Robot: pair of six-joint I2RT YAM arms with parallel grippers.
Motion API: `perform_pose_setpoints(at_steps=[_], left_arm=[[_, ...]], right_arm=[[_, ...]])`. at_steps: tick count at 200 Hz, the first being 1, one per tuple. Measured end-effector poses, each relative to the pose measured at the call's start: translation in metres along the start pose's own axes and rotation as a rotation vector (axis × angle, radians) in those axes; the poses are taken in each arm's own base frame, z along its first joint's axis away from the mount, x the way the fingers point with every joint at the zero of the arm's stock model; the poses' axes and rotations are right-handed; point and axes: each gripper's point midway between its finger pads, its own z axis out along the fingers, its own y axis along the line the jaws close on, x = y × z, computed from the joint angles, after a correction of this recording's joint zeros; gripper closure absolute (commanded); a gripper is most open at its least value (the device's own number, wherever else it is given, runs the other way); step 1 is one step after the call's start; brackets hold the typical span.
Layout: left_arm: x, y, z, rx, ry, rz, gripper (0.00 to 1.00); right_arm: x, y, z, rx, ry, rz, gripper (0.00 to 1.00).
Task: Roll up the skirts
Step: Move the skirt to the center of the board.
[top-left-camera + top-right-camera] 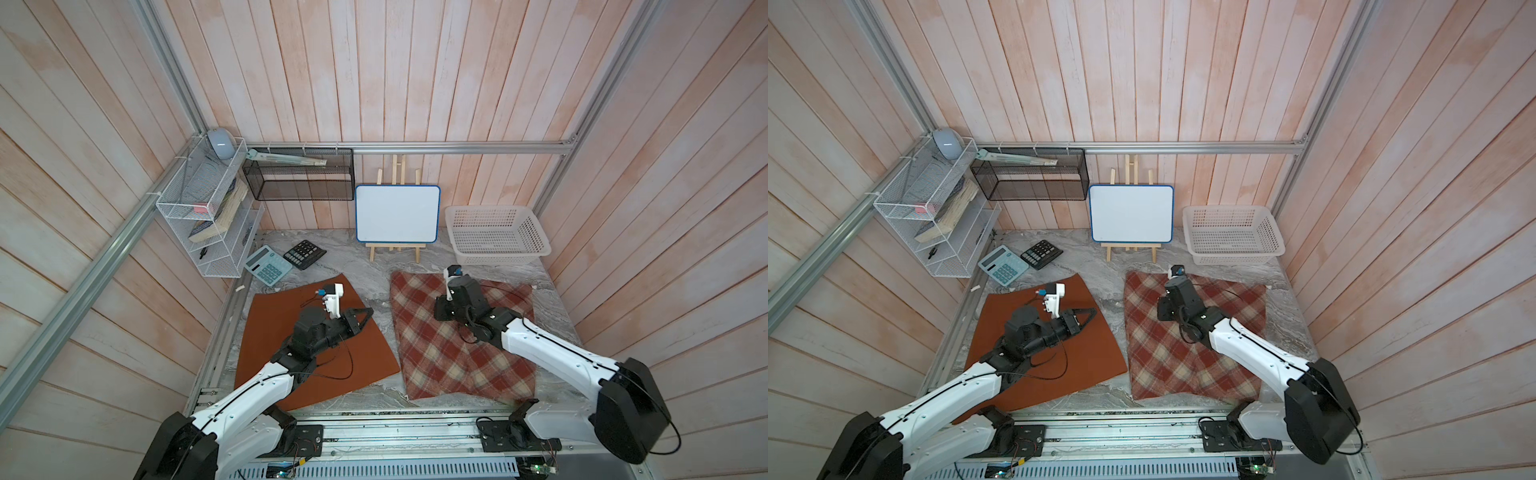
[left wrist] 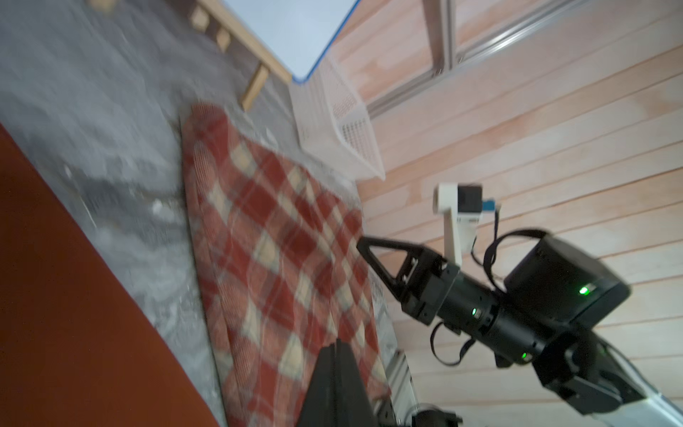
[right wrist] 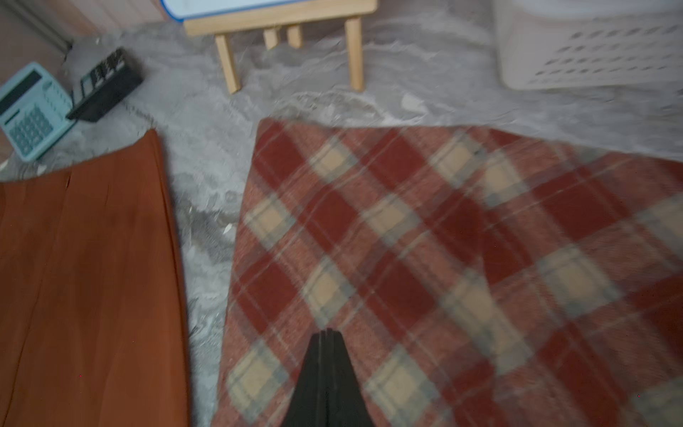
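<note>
Two skirts lie spread flat on the marbled table in both top views. The rust-orange skirt [image 1: 374, 353] [image 1: 1096, 353] is on the left and the plaid skirt [image 1: 440, 357] [image 1: 1167, 361] on the right. My left gripper [image 1: 370, 311] [image 2: 338, 342] hangs shut and holds nothing, just over the orange skirt's right edge, pointing toward the plaid one. My right gripper [image 3: 327, 332] [image 2: 360, 242] is shut and holds nothing, hovering over the far part of the plaid skirt [image 3: 406, 222]. In the top views its fingers are hidden under the wrist.
A white lattice basket [image 1: 496, 235] stands at the back right. A whiteboard on a wooden easel [image 1: 397, 214] is at the back middle. A teal calculator [image 1: 268, 266] and a black calculator [image 1: 304, 254] lie back left, below a white wire shelf [image 1: 208, 216].
</note>
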Motion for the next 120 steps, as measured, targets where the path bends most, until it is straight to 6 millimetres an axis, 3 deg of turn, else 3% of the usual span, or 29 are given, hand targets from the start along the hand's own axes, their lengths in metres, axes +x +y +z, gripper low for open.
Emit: perform_pose_setpoints(at_steps=[8,21,38,54,79,120], left_arm=[[0.024,-0.002,0.003,-0.012,0.067,-0.007,1.0],[0.043,0.003,0.0,-0.043,0.108,-0.03,1.0],[0.044,0.022,-0.014,-0.111,0.063,-0.063,1.0],[0.032,0.036,-0.029,-0.163,-0.005,-0.086,1.0],[0.009,0.052,-0.042,-0.215,-0.085,-0.114,1.0],[0.012,0.062,-0.043,-0.251,-0.07,-0.122,1.0]], right_arm=[[0.013,0.015,0.003,-0.031,0.046,-0.033,0.79],[0.038,0.039,0.004,-0.081,0.119,-0.081,0.71],[0.074,0.071,0.004,-0.126,0.213,-0.161,0.64],[0.109,0.095,0.004,-0.151,0.303,-0.222,0.61],[0.144,0.097,0.003,-0.128,0.392,-0.242,0.56],[0.146,0.086,0.004,-0.062,0.39,-0.175,0.56]])
